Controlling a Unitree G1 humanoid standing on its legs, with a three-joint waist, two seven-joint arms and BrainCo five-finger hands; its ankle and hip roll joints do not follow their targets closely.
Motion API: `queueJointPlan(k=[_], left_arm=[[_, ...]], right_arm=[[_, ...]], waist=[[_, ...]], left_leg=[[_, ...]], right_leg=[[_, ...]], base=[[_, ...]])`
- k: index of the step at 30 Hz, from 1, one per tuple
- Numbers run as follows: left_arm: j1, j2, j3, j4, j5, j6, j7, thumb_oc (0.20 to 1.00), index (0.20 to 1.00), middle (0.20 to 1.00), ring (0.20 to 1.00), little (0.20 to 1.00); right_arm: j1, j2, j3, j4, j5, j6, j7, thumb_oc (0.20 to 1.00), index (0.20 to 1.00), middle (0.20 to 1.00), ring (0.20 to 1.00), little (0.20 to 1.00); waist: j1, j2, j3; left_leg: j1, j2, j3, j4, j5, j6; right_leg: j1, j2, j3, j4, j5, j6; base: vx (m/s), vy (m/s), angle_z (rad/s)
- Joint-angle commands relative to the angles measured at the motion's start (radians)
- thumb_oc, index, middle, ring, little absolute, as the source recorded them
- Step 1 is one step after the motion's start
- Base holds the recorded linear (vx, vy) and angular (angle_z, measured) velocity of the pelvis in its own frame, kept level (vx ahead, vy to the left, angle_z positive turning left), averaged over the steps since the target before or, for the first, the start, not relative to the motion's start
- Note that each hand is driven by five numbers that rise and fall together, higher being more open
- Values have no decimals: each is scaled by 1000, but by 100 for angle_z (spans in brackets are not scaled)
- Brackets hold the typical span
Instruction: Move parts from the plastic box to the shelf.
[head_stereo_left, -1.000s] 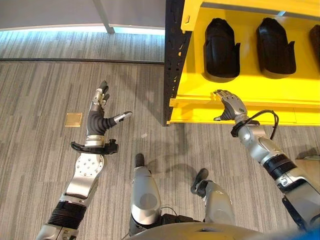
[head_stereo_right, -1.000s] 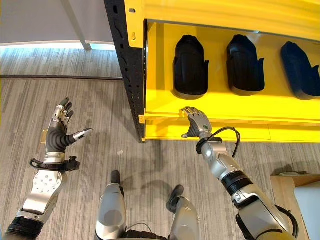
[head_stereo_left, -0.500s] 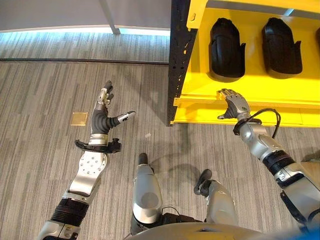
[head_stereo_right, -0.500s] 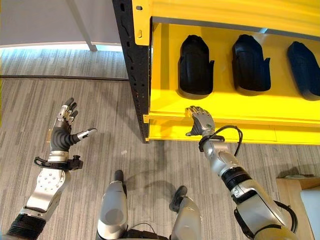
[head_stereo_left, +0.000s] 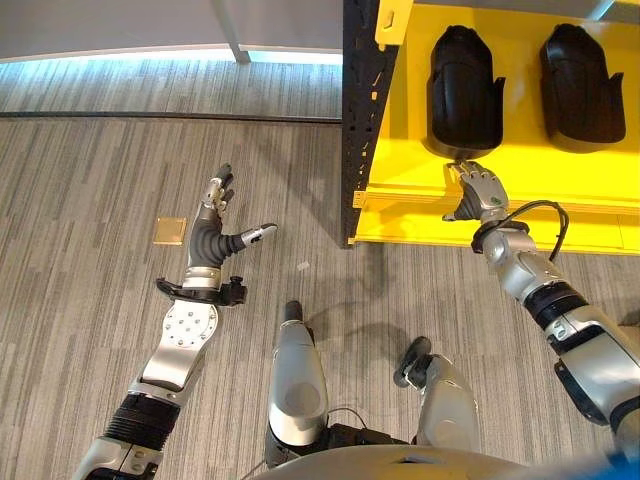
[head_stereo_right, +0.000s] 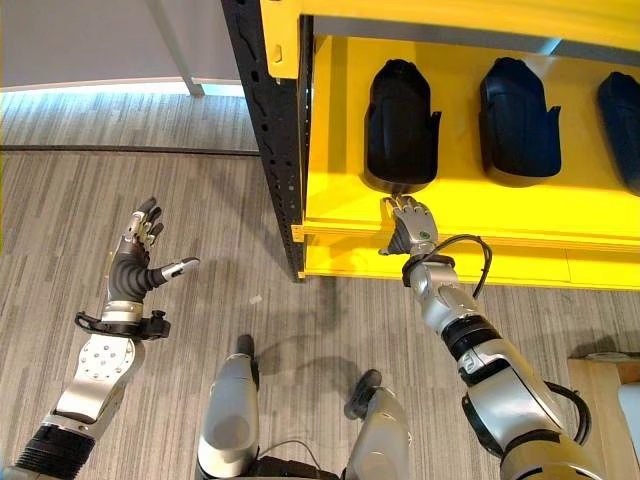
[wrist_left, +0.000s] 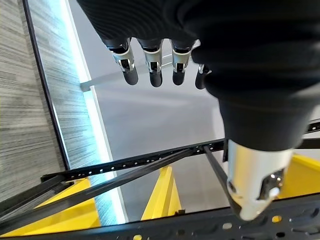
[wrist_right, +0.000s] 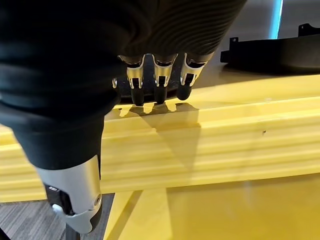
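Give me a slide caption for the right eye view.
Right hand open at the yellow shelf edge just below a black part; left hand open over the floor.

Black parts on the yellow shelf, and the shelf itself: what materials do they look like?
Black moulded parts: probably plastic, matte, with rounded formed contours and dull highlights. Yellow shelf: likely painted sheet metal, glossy, with folded front lip. Black perforated upright: apparently steel, with rows of punched holes.

The yellow shelf (head_stereo_right: 470, 215) carries black parts (head_stereo_right: 401, 125) standing side by side.
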Motion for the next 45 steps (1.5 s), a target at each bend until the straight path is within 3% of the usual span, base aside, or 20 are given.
queueJointPlan(k=[1,23,39,45], left_arm=[[-10,37,-9,-51,-4,-34,-15,1000,1000,1000,1000,1000],[-35,44,-34,-38,-25,-21,-22,1000,1000,1000,1000,1000],[-68,46,-75,-36,-32,-22,0,1000,1000,1000,1000,1000],[-64,36,-85,-22,-41,-47,19,1000,1000,1000,1000,1000]], right_arm=[[-55,-7,-1,29,-40,-10,4,1000,1000,1000,1000,1000],[-173,-68,26,101,-117,1,11,1000,1000,1000,1000,1000],[-305,-116,62,120,-93,20,20,1000,1000,1000,1000,1000],[-278,-125,77,114,22,14,56,1000,1000,1000,1000,1000]], waist=[[29,-1,-11],[30,15,5],[25,30,17],[13,32,17]], left_leg=[[-9,7,14,26,23,40],[-32,16,22,25,41,39],[-58,18,28,29,50,40],[-43,12,43,19,47,42]], right_leg=[[10,-27,-36,39,44,27],[-48,-45,-31,105,24,20],[-96,-56,-18,139,18,19],[-83,-55,-15,122,17,19]], base=[[32,25,0],[21,3,0],[-3,7,0],[-30,46,1]])
